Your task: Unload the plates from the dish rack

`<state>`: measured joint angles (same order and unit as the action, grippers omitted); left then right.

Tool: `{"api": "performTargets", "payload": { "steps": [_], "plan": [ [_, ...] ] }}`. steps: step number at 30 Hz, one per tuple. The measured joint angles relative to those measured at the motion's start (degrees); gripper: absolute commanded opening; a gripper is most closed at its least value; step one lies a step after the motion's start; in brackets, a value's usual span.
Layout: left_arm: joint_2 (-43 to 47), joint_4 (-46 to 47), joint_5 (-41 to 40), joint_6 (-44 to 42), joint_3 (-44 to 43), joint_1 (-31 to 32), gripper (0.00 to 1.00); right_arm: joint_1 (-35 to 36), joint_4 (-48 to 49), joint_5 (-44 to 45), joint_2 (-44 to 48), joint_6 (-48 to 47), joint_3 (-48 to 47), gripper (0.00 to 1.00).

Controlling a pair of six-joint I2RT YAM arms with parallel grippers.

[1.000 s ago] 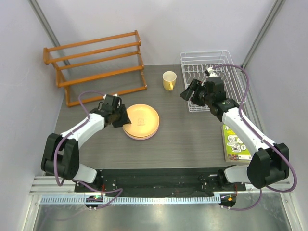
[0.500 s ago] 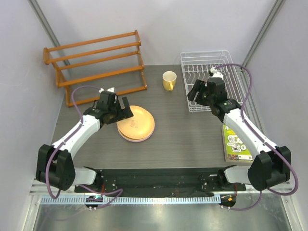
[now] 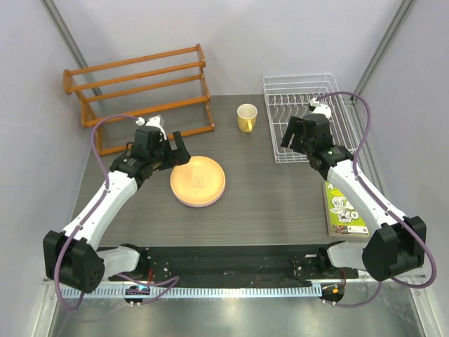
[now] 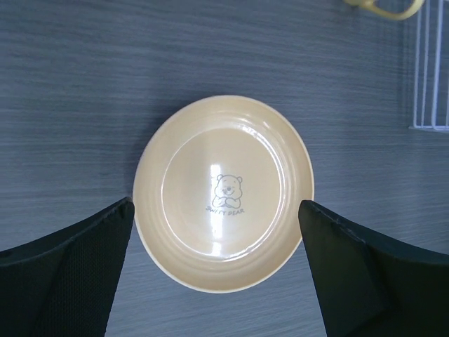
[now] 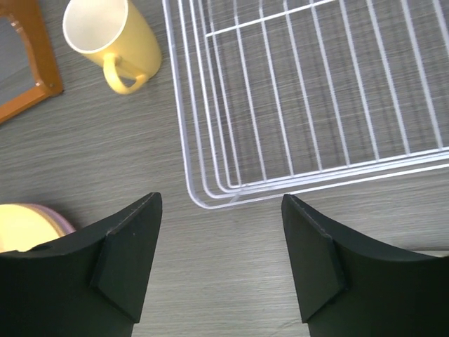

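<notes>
OK, L fingers spread wide over stacked plates on tabletop; R fingers open, empty, above dish rack corner.

The grey wood-grain table carried a stack of plates left of centre, an orange-yellow one with a bear print on top and a pink rim showing beneath. A yellow mug stood upright behind them. The white wire dish rack sat at the back right, and a printed booklet lay flat by the right edge. An orange wooden rack apparently rested on the back-left corner.
</notes>
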<state>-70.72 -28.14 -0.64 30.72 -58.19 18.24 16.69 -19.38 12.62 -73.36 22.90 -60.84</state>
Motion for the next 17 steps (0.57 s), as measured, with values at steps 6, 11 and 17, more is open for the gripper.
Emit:
{"api": "performTargets", "payload": {
  "steps": [6, 11, 17],
  "plan": [
    [6.93, 2.71, 0.09, -4.5, -0.42, 0.02, 1.0, 0.0, 0.15, 6.75, 2.64, -3.19, 2.29, 0.9],
    [10.99, 8.26, -0.28, -9.22, -0.5, 0.37, 1.0, -0.04, 1.68, 9.84, 4.37, -5.05, 5.68, 1.0],
    [12.33, 14.01, -2.64, -13.46, 0.79, 0.79, 0.99, -0.04, 8.63, 11.8, 11.5, -7.02, 16.02, 1.0]
  ]
}}
